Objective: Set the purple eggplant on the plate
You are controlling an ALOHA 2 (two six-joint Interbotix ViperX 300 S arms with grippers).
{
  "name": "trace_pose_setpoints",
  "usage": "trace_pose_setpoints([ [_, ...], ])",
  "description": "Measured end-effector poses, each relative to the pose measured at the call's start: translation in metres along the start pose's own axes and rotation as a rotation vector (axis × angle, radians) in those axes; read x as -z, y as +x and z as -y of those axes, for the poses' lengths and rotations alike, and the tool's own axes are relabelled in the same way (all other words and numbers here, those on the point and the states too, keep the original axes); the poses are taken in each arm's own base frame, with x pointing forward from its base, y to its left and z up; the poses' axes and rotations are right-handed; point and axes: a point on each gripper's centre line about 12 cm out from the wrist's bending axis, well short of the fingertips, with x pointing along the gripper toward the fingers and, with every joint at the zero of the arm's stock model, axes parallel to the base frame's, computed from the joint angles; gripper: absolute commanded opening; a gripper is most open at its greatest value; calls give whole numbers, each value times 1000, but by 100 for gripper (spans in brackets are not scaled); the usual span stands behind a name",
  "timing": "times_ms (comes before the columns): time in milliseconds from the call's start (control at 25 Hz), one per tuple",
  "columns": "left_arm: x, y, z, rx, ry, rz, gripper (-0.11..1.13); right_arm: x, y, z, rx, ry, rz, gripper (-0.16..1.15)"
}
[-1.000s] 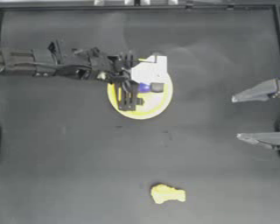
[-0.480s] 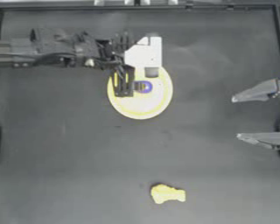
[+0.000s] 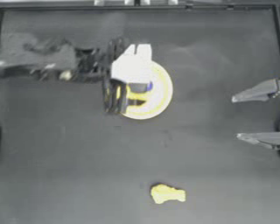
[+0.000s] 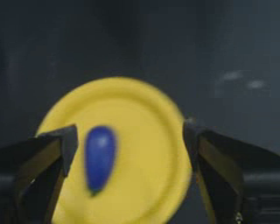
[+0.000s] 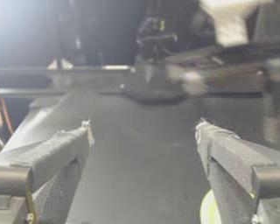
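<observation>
Purple eggplant [image 4: 99, 158] lies on plate [image 4: 142, 131] — left gripper [image 4: 127, 144] above it, jaws spread, empty — right gripper [image 3: 256, 114] parked, spread.

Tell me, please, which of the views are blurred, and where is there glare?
Top view: the left arm is smeared by motion over the plate, and its white wrist part glares; the yellow-orange piece is soft. Left wrist view: the purple eggplant and the plate are blurred. Right wrist view: the far background is blurred, with a bright patch at one upper corner.
</observation>
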Motion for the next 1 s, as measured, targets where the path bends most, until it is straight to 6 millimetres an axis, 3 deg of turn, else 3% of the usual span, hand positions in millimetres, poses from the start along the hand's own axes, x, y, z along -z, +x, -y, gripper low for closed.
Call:
trace_pose_setpoints([
  [280, -9, -38, 34, 36, 18, 107, 99, 0, 0, 0, 0, 0, 2, 100],
  [520, 3, -62, 51, 49, -29, 199, 99, -1, 0, 0, 1, 3, 3, 100],
  [1000, 32, -106, 66, 59, -115, 365, 99, 0, -1, 0, 1, 3, 2, 100],
])
